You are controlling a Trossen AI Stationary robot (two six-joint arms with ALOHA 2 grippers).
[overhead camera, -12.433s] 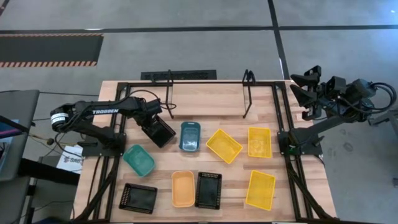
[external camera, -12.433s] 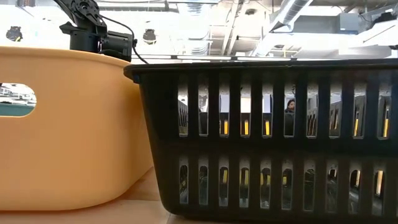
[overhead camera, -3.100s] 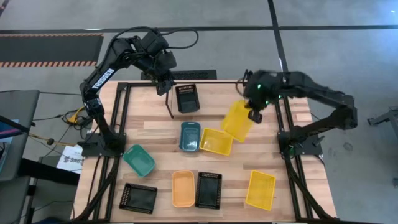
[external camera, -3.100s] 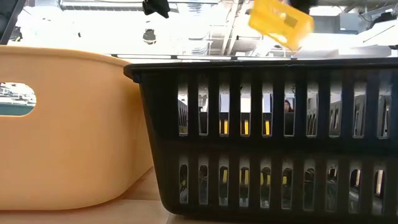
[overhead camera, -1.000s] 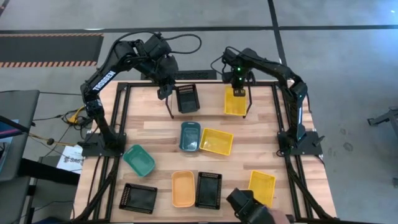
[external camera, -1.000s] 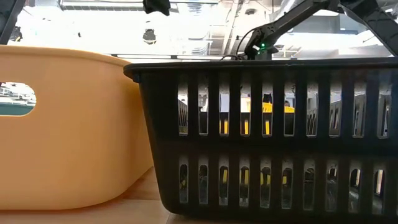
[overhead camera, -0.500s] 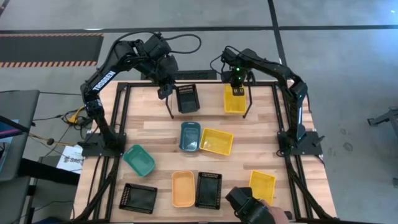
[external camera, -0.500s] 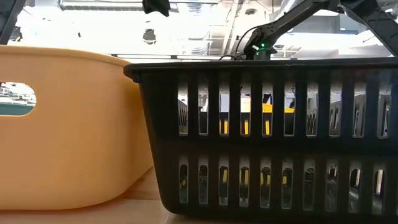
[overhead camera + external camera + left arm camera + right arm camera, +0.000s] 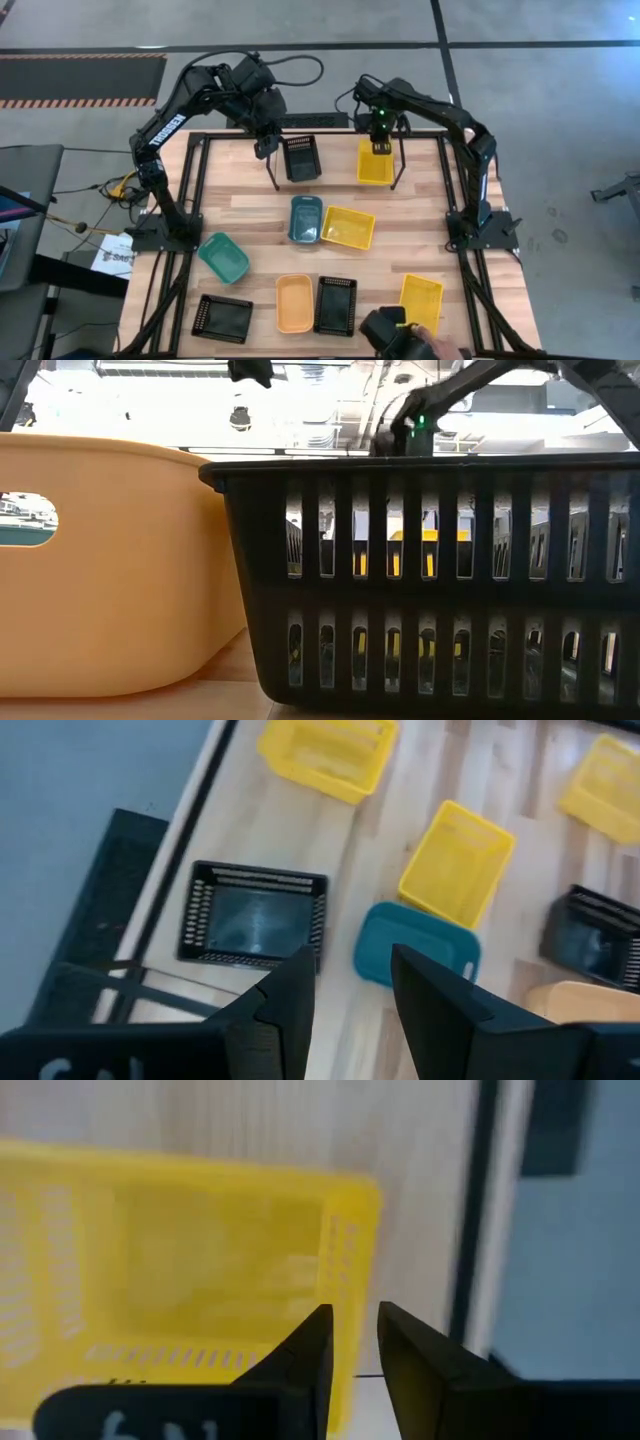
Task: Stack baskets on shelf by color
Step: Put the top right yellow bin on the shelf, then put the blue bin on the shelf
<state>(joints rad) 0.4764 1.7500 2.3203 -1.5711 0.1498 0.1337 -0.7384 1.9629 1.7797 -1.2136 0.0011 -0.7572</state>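
Observation:
The shelf (image 9: 273, 172) is a wooden board with black brackets at the table's far edge. A black basket (image 9: 302, 158) rests on its left part and a yellow basket (image 9: 376, 164) on its right part. My right gripper (image 9: 352, 1348) stands open just above the yellow basket's far end wall (image 9: 346, 1270); whether it touches the wall, I cannot tell. My left gripper (image 9: 350, 990) hangs open and empty above the shelf's left end, beside the black basket (image 9: 255, 920). The other baskets lie on the table.
On the table lie a blue-grey basket (image 9: 306, 218), a yellow one (image 9: 348, 227), a teal one (image 9: 223, 256), an orange one (image 9: 294, 302), two black ones (image 9: 336, 304) (image 9: 222, 318) and another yellow (image 9: 421, 300). A person's gloved hand (image 9: 400, 335) reaches in at the near edge.
My right gripper has risen a little over the yellow basket, which stays on the shelf. The person's hand at the near edge has shifted slightly.

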